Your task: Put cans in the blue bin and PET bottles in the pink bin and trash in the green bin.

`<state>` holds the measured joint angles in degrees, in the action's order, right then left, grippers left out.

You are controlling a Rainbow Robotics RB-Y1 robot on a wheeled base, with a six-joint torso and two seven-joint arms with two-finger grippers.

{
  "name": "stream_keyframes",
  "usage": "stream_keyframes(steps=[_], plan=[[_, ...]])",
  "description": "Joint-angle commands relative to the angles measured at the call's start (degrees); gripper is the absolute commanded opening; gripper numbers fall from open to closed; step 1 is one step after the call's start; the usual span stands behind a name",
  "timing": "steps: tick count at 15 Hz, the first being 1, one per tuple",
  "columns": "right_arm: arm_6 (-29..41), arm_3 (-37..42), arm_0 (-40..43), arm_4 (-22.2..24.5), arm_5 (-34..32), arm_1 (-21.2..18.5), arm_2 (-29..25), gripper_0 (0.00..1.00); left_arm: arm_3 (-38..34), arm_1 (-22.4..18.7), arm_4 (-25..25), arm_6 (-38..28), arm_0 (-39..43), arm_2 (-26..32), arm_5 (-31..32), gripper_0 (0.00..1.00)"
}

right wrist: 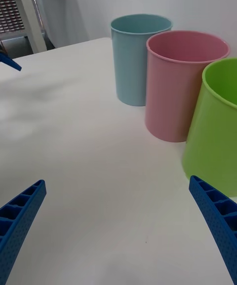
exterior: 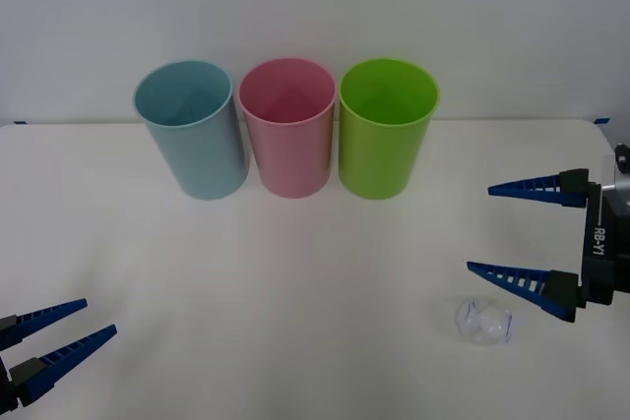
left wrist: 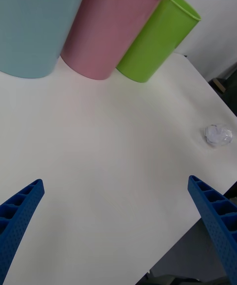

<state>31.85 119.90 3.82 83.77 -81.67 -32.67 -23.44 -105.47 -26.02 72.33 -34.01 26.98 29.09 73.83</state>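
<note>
Three tall tubs stand in a row at the back of the white table: the blue bin (exterior: 190,130), the pink bin (exterior: 288,130) and the green bin (exterior: 387,130). The trash (exterior: 483,322), a small clear crumpled wad, lies on the table at the near right. My right gripper (exterior: 479,227) is open high above the table, up and to the right of the wad and well apart from it. My left gripper (exterior: 101,317) is open and holds nothing at the near left corner. The left wrist view has the trash (left wrist: 218,135) far off to one side. Cans and PET bottles are out of view.
The right wrist view looks along the table (right wrist: 89,166) at the blue bin (right wrist: 136,63), pink bin (right wrist: 177,88) and green bin (right wrist: 217,127). A bare stretch of table lies between the bins and both grippers. The table's right edge runs close to the trash.
</note>
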Motion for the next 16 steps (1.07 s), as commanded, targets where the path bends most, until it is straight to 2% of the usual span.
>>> stream_keyframes(steps=[1,6,8,11,16], plan=[[5.7,4.2,2.4,0.0,0.0,-7.3,-2.1,1.00,0.0,0.0,0.0,0.0,0.0,0.0,0.0,1.00],[10.6,6.1,6.9,0.3,0.0,-19.2,-5.5,1.00,0.0,0.0,0.0,0.0,0.0,0.0,0.0,1.00],[11.2,6.0,7.3,2.8,-0.8,-22.4,-5.2,1.00,0.0,0.0,0.0,0.0,0.0,0.0,0.0,1.00],[11.3,6.0,7.3,6.0,-1.7,-25.0,-3.6,1.00,0.0,0.0,0.0,0.0,0.0,0.0,0.0,1.00],[11.1,5.6,7.1,9.7,-1.9,-25.0,0.9,1.00,0.0,0.0,0.0,0.0,0.0,0.0,0.0,1.00]])
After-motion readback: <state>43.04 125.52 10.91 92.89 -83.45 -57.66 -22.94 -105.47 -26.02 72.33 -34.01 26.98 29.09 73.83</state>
